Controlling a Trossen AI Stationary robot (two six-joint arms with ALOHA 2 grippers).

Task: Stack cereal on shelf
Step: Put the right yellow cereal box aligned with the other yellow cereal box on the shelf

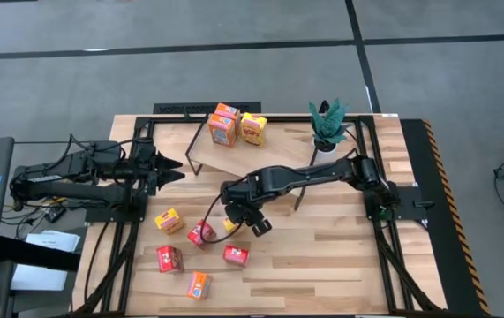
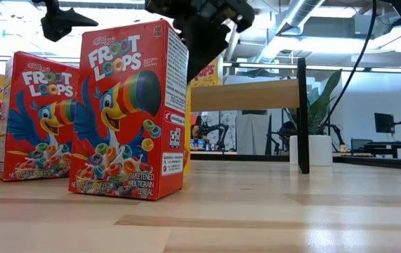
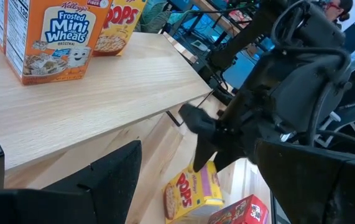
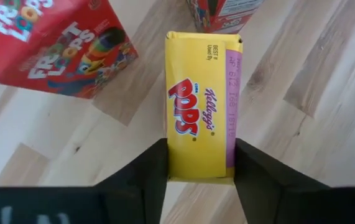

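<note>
The shelf [image 1: 234, 157] stands at the table's far middle. Three cereal boxes rest upright on it: two orange Mini-Wheats boxes [image 1: 222, 129] and a yellow Pops box [image 1: 253, 129]. Several more red, yellow and orange boxes lie or stand on the table in front, among them two red Froot Loops boxes [image 2: 126, 112] [image 2: 38, 116]. My right gripper [image 1: 252, 223] reaches down over a yellow Pops box [image 4: 199, 112] and is not yet shut on it. My left gripper [image 1: 174, 170] hangs open at the shelf's left end, touching nothing. My right gripper has yet to pinch the yellow Pops box between its two fingers [image 4: 149, 171], one on each broad face just below the top flap [image 4: 183, 165], near one end of the flap. The fingers slant down from above and lie across the flap. The box stands upright beneath them.
A potted plant [image 1: 327, 124] stands at the table's far right beside the shelf. A red box [image 1: 200, 233] lies close to the left of the box under the right gripper, another red one [image 1: 236, 255] just in front. Bare wood lies to the right of the right gripper.
</note>
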